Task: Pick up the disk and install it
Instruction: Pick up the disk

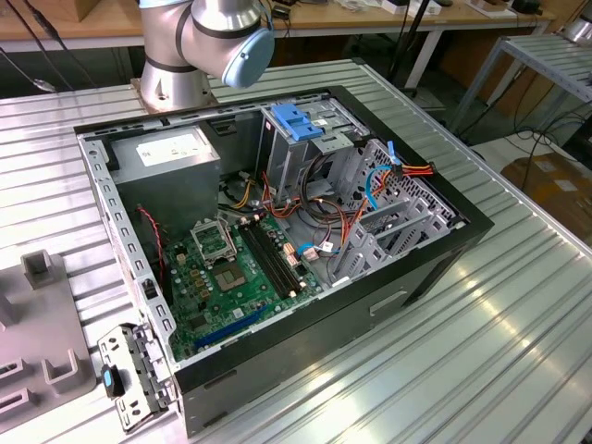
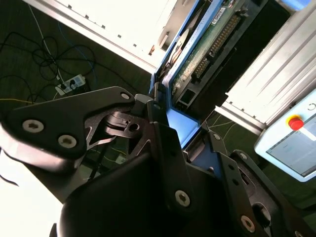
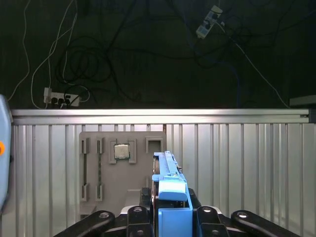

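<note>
The claw [image 3: 170, 217] is clamped on the disk [image 3: 170, 185], gripping it by its blue side rails. In the first wrist view the disk stands on edge between the fingers [image 3: 138, 217], in front of the grey fixture plate [image 3: 98, 168] on the ribbed surface [image 3: 247, 163]. In the second wrist view the disk [image 2: 207, 44] projects from the claw [image 2: 182, 126] with its green circuit board exposed.

The step in hand is judged to be the carry towards the open computer case [image 1: 435, 268].

1. Confirm that both rails sit squarely against the finger pads; a skewed grip would probably tilt the disk at the bay.
2. Apply clamping force to the rails only. The exposed board is likely to be fragile.
3. Route the disk well clear of the loose cables [image 1: 324, 222] beside the drive cage [image 1: 294, 123].
4. Hold the orientation constant, so that the rails stay parallel to the cage guides.
5. Move slowly. The metal body probably carries noticeable weight, and it could slip in the claw.
</note>
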`<state>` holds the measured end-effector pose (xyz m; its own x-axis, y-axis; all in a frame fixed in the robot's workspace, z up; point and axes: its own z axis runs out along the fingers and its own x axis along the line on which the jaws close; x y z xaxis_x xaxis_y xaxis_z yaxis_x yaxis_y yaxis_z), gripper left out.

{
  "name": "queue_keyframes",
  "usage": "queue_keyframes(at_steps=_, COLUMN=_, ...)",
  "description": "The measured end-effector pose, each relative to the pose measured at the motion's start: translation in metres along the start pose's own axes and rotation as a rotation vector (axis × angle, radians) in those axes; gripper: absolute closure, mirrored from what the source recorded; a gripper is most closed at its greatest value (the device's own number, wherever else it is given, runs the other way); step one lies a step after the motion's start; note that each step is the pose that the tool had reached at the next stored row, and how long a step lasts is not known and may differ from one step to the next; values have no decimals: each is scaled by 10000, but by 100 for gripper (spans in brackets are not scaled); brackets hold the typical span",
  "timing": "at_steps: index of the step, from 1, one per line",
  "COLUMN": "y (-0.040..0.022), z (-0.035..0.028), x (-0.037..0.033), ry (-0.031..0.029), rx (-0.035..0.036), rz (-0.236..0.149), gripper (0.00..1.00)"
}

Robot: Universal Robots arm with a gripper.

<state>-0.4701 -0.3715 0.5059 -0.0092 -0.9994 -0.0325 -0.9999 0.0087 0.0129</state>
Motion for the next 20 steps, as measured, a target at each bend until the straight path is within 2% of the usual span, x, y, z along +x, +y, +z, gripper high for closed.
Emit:
queue_keyframes(at_steps=9, y=-12, z=-3, x=0, ry=0, rx=-1, rz=-1, gripper=63)
queue_keyframes(at_steps=20, y=-97, z=-3, x=-1, ry=0, rx=0, rz=1, gripper=63)
